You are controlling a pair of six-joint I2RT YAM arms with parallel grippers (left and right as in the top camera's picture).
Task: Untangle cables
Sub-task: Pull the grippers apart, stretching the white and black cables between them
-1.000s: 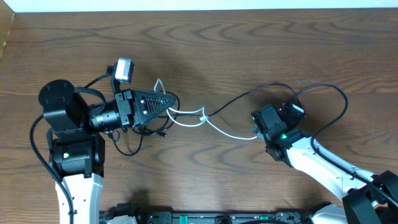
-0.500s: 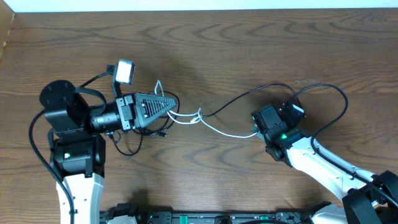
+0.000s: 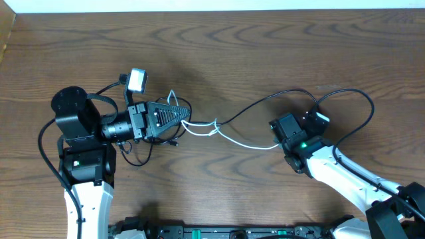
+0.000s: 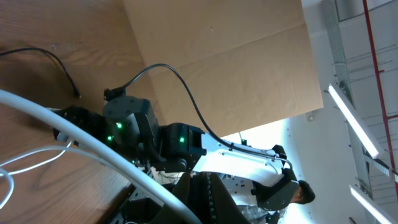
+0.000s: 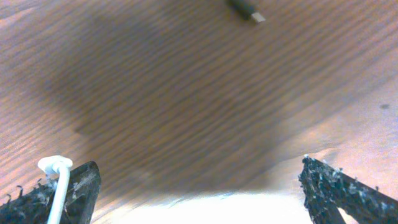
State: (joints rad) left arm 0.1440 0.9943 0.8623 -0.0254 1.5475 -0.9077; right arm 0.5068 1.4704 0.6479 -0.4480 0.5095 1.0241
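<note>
A white cable (image 3: 244,142) runs from loops at my left gripper (image 3: 186,118) across the table to my right gripper (image 3: 279,138). A thin black cable (image 3: 260,102) crosses it near the middle and arcs to the right arm. Another black cable (image 3: 141,158) lies under the left gripper. The left gripper lies sideways, pointing right, and is shut on the white cable, which passes close across the left wrist view (image 4: 93,146). My right gripper (image 5: 199,183) is open just above the table. The white cable's end (image 5: 55,165) is at its left finger. A black plug (image 5: 245,10) lies ahead.
A thicker black arm cable (image 3: 362,106) loops behind the right arm. The table's far edge (image 3: 212,9) meets a white wall. The left wrist view shows the right arm (image 4: 143,130) and a brown board (image 4: 236,68) behind it.
My left arm has shifted slightly right and its gripper tip has swung a little toward the front edge, nudging the white loops. The right arm has moved slightly right.
</note>
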